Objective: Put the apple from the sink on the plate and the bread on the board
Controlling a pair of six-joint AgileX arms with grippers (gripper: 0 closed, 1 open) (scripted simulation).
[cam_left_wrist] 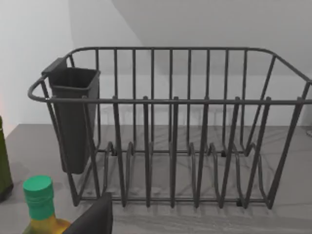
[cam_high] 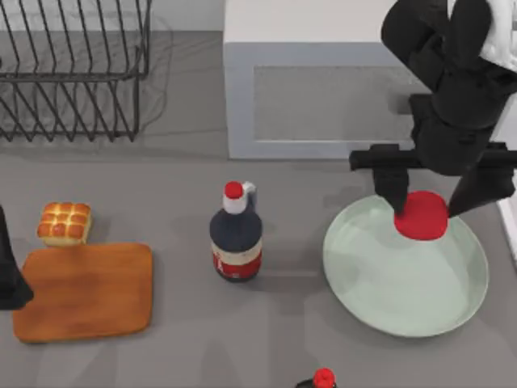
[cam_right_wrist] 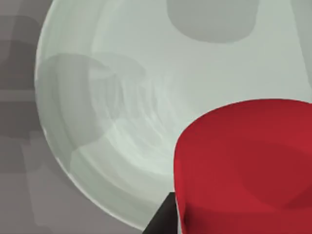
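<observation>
The red apple (cam_high: 421,217) hangs just over the far part of the pale-green plate (cam_high: 404,283), and my right gripper (cam_high: 424,206) is shut on it with a finger on each side. The right wrist view has the apple (cam_right_wrist: 243,165) close up above the plate (cam_right_wrist: 146,97). The bread (cam_high: 65,223) lies on the table at the left, just beyond the far edge of the wooden board (cam_high: 85,291), whose top is bare. My left arm (cam_high: 8,275) stays parked at the table's left edge beside the board.
A dark bottle with a red cap (cam_high: 236,238) stands mid-table between board and plate. Another red-capped bottle (cam_high: 323,378) is at the front edge. A microwave (cam_high: 323,89) sits behind the plate, a wire dish rack (cam_high: 73,65) at the back left. A green-capped bottle (cam_left_wrist: 39,200) stands before the rack (cam_left_wrist: 170,146).
</observation>
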